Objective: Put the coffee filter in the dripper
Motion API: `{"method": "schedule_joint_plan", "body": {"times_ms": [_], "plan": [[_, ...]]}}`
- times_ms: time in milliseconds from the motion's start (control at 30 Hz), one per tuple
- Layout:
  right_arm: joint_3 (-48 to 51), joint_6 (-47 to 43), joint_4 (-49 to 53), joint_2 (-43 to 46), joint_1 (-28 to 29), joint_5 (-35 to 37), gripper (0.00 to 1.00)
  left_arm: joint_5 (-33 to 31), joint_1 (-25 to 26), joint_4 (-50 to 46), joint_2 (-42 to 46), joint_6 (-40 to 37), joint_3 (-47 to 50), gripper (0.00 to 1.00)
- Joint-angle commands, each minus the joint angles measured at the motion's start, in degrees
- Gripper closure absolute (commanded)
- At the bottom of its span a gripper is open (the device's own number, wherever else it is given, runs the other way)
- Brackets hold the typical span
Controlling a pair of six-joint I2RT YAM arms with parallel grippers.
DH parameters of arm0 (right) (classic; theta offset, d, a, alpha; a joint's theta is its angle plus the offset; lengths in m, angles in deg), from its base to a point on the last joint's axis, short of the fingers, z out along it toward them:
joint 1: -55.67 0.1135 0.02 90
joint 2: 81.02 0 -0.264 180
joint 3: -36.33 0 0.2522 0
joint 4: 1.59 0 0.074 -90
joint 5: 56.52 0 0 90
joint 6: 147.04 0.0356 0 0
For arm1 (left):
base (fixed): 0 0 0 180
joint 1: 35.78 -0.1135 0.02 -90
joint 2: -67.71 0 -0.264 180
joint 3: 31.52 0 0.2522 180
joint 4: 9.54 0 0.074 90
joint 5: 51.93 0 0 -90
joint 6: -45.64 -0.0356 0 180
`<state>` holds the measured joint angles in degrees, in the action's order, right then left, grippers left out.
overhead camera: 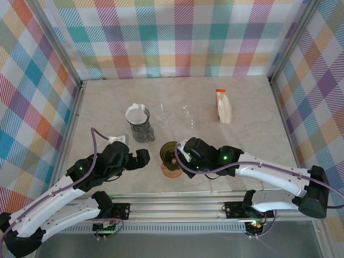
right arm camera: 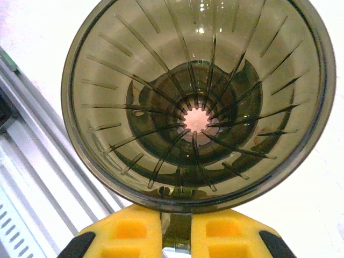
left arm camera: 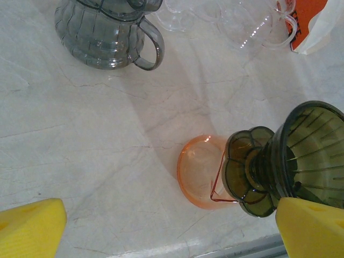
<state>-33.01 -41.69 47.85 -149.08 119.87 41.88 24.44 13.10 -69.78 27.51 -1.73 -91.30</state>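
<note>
right gripper point(right arm camera: 176, 232) — clamps dripper point(right arm camera: 196, 107); left gripper point(left arm camera: 172, 228) — agape; bag point(overhead camera: 223, 106) label illegible

1. Walls point(overhead camera: 177, 37): pastel plaid of teal, orange, pink, yellow, blue and purple on white.
2. Table point(overhead camera: 252, 140): pale cream marble with faint grey-brown veins.
3. Dripper point(right arm camera: 196, 107): see-through dark olive, with darker ribs running down to a pinkish-orange centre hole.
4. Cup point(left arm camera: 196, 172): translucent orange.
5. Jug point(left arm camera: 102, 32): smoky grey, see-through.
6. Filter point(overhead camera: 137, 114): white.
7. Glasses point(overhead camera: 164, 114): clear and colourless.
8. Bag point(overhead camera: 223, 106): white with an orange top.
9. Left pads point(left arm camera: 29, 228) and right pads point(right arm camera: 134, 231): bright yellow.
10. Left arm point(overhead camera: 48, 207) and right arm point(overhead camera: 274, 174): white links and black joints.
11. Cable point(overhead camera: 94, 145): purple.
</note>
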Motion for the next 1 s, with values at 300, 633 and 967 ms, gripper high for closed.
{"method": "schedule_joint_plan", "body": {"times_ms": [300,633,967], "plan": [[-3.27,-0.44,-2.24,-2.92,0.34,0.25,0.97,-0.52,-0.06,0.07,0.37,-0.05,0.65,0.00],[-2.34,1.68,-2.41,-3.58,0.36,-1.84,0.94,0.08,-0.26,0.59,0.17,-0.01,1.29,0.00],[-6.01,0.03,-2.39,-2.38,0.33,0.79,0.99,0.20,-0.45,1.03,0.06,0.26,1.62,0.00]]}}
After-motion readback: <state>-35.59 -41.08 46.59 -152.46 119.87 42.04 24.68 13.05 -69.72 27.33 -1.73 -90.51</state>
